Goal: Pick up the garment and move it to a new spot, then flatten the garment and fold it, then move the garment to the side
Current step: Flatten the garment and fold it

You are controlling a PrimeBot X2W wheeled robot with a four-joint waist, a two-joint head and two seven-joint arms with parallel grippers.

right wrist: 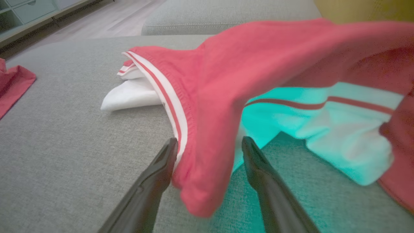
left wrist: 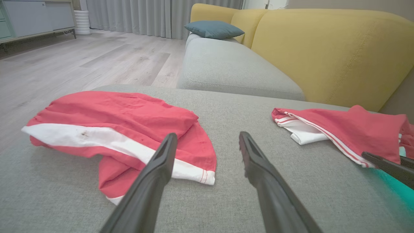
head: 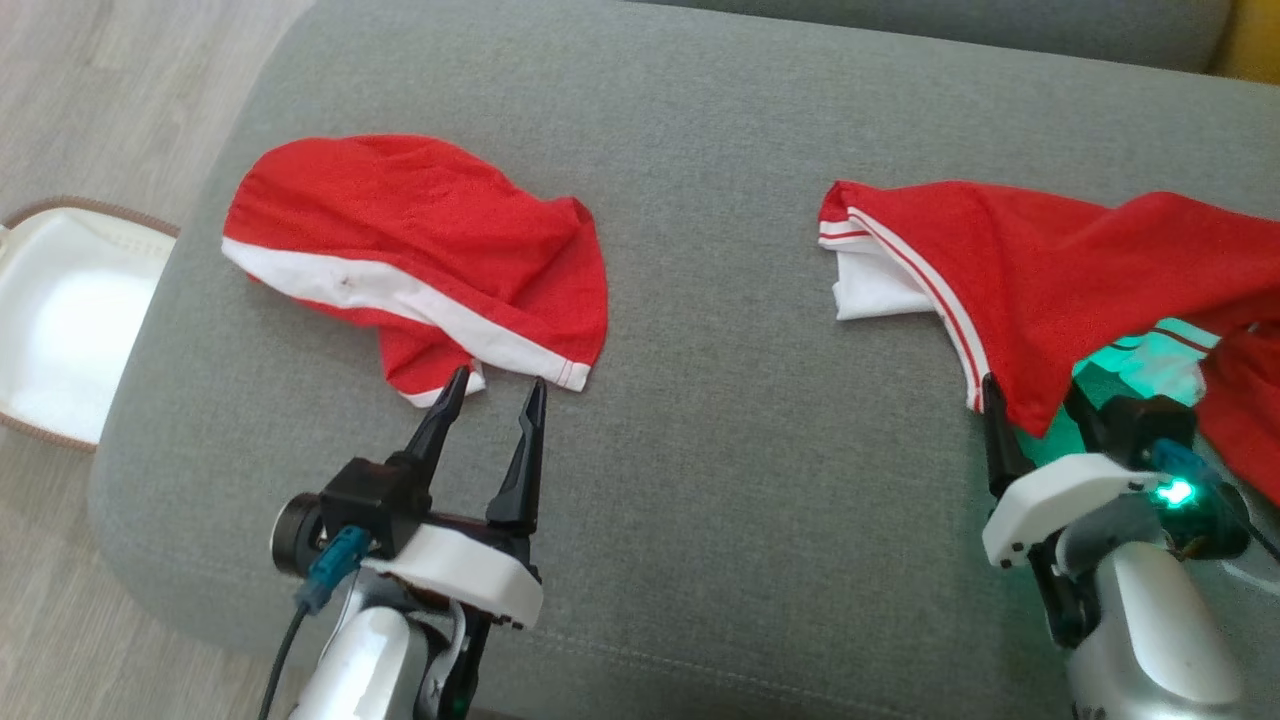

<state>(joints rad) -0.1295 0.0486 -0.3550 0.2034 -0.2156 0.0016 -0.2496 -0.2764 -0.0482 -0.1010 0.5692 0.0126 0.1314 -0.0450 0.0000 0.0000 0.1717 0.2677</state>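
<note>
Two red garments with white trim lie on the grey cushion (head: 700,450). The left garment (head: 420,250) (left wrist: 123,119) is crumpled, its white-banded hem nearest me. My left gripper (head: 498,382) (left wrist: 207,136) stands open just at that hem's lower corner, one fingertip over the cloth edge and nothing between the fingers. The right garment (head: 1040,270) (right wrist: 242,71) is bunched, with a white striped part showing. One red corner of it drapes down between the fingers of my right gripper (head: 1040,420) (right wrist: 209,142), which is open, its jaws wide apart either side of the fold.
A white fabric basket (head: 60,320) sits on the wooden floor off the cushion's left edge. A yellow sofa back (left wrist: 323,48) and a blue pillow (left wrist: 213,29) lie beyond the cushion. Bare grey cushion lies between the two garments. Green light from my right wrist tints the cloth.
</note>
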